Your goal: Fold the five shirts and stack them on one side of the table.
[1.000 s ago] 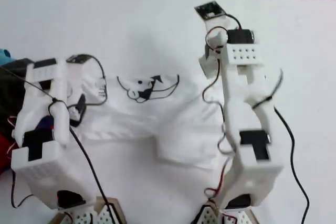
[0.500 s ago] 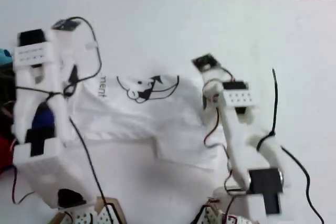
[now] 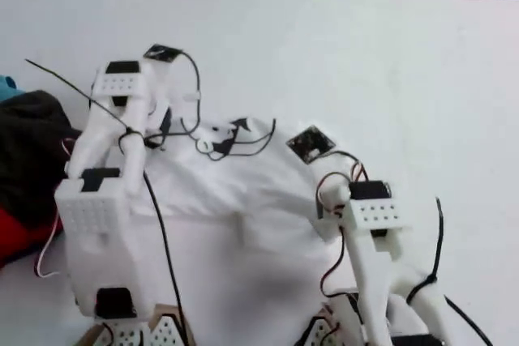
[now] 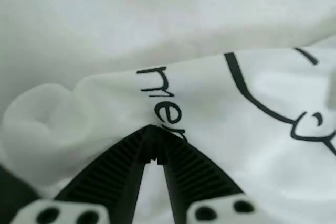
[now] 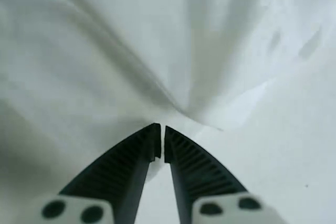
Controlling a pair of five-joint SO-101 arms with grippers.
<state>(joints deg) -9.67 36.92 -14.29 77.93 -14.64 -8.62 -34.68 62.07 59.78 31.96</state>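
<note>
White laminate table [image 3: 365, 46], smooth and matt, spans the high view; its far edge meets a dark floor and its near edge is cut off behind the arm bases. White shirt [image 3: 243, 192], soft knit cotton, lies flat at the middle of the table between the two arms, creased in long shallow ridges, with a black line-drawn print and a few letters toward its far side; its outline against the white table is hard to trace, and the arms cover part of it. Left arm [image 3: 97, 208], white moulded plastic with perforated motor housings and loose black and red wires, reaches over the shirt's left part. Right arm [image 3: 373, 224], same build, stands over the shirt's right part, its base cut off by the frame. Dark garment [image 3: 28, 151], a limp heap at the table's left edge, is partly cropped; a red garment [image 3: 20, 237] lies against it on the near side, and a blue scrap [image 3: 6, 85] peeks out on the far side, too little showing to identify. Left gripper [image 4: 153, 153], black ribbed fingers [image 4: 115, 177], tips closed together and pinching a rolled fold of the shirt just beside the printed letters. Right gripper [image 5: 159, 142], same ribbed fingers [image 5: 194, 166], tips nearly closed just over the shirt's plain edge, with no fabric between them.
</note>
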